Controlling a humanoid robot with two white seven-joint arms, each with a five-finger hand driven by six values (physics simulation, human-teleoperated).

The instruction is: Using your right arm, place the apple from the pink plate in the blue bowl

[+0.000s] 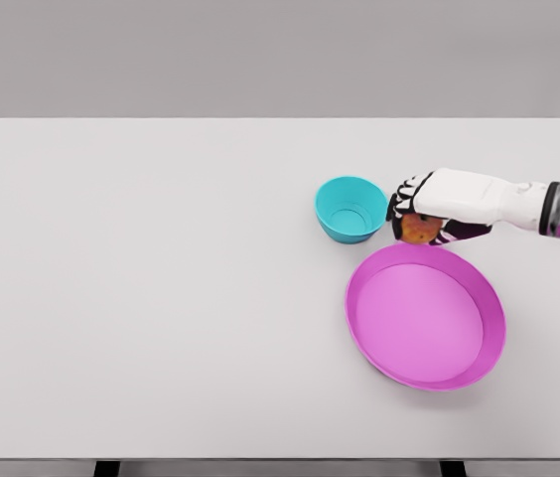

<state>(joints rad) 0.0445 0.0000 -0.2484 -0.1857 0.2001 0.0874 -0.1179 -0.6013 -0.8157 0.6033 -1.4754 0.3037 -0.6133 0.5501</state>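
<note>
A white counter (161, 298) carries a pink plate (489, 308) and, just beyond its far-left rim, a blue bowl (345, 234). The right hand (421, 211) is clenched around the apple (419, 230), between bowl and plate; the apple looks round, its axis unclear.

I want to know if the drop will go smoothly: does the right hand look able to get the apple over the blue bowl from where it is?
Probably yes. The right hand holds the apple just right of the blue bowl, above the pink plate's far rim; nothing lies between.
</note>
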